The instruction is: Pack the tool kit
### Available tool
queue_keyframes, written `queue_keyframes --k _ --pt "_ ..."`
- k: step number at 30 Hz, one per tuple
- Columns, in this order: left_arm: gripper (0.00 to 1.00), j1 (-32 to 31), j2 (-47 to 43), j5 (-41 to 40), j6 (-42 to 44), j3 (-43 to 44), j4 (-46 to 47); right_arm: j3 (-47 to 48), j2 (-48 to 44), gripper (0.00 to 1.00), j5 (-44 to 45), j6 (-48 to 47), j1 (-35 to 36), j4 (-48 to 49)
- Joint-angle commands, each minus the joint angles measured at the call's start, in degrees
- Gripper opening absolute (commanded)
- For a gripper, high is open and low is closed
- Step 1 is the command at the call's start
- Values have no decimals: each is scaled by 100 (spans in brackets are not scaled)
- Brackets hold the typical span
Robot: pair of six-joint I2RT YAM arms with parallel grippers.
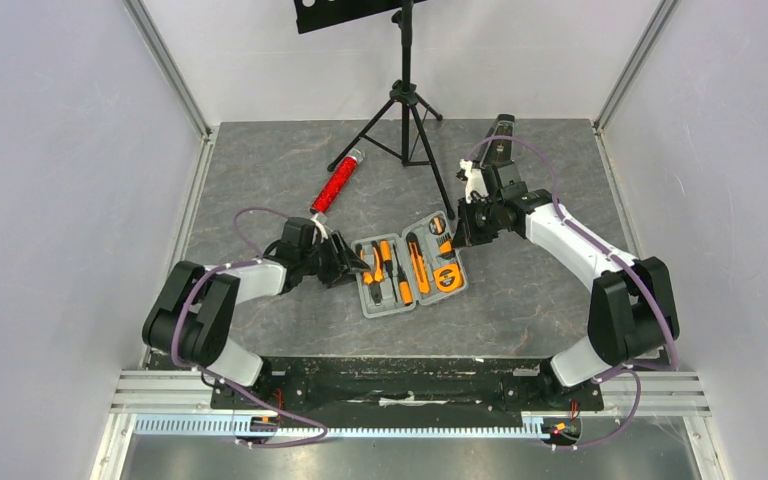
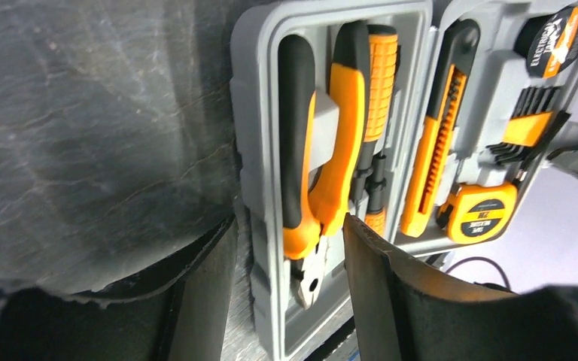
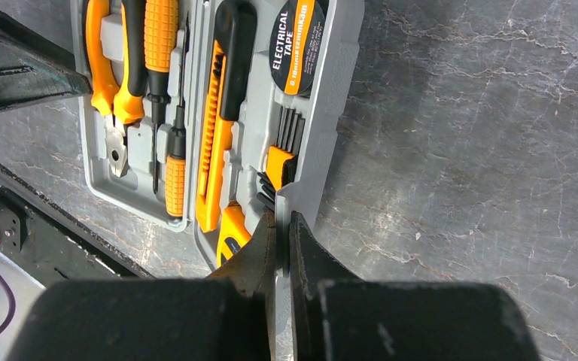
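Right end effector [image 3: 281, 218]: fingers pressed nearly together, pinching the outer rim of the case [image 3: 331, 98]. Seen only in the right wrist view; the top view just shows it at the case's far right corner.

Left end effector [image 2: 290, 229]: fingers spread, straddling the case's opposite end. One finger is outside over the table [image 2: 83, 150], the other over the tray by the pliers [image 2: 323, 173]. Contact cannot be told.

The case lies open and flat at mid-table, between the two arms.

Count in the recesses:
- 1 pliers
- 2 screwdrivers [image 3: 160, 37]
- 1 knife [image 3: 214, 143]
- 1 tape measure [image 2: 480, 213]
- 1 set of black hex keys [image 3: 290, 128] in an orange holder
- 1 black tape roll [image 3: 297, 34]

Writing: the roll reads "ELECTRICAL TAPE" in the right wrist view; finer print below is too small. The tape measure's label is blurred in the left wrist view.

Top view only:
- 1 red cylinder [image 1: 335, 187], lying beyond the left end effector
- 1 tripod [image 1: 406, 110] at the back
- 1 black wedge [image 1: 501, 135] behind the right arm
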Motion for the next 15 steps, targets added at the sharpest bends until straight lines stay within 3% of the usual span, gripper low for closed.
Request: queue_keyframes --k 1,9,15 --pt "61 -28 277 380 -490 164 693 203 24 0 -141 -164 20 53" --pt "60 -150 -219 956 -1352 115 1726 -202 52 0 -153 -140 41 293" --pt "57 -410 -721 983 -1606 354 1859 -682 107 0 -194 -21 76 670"
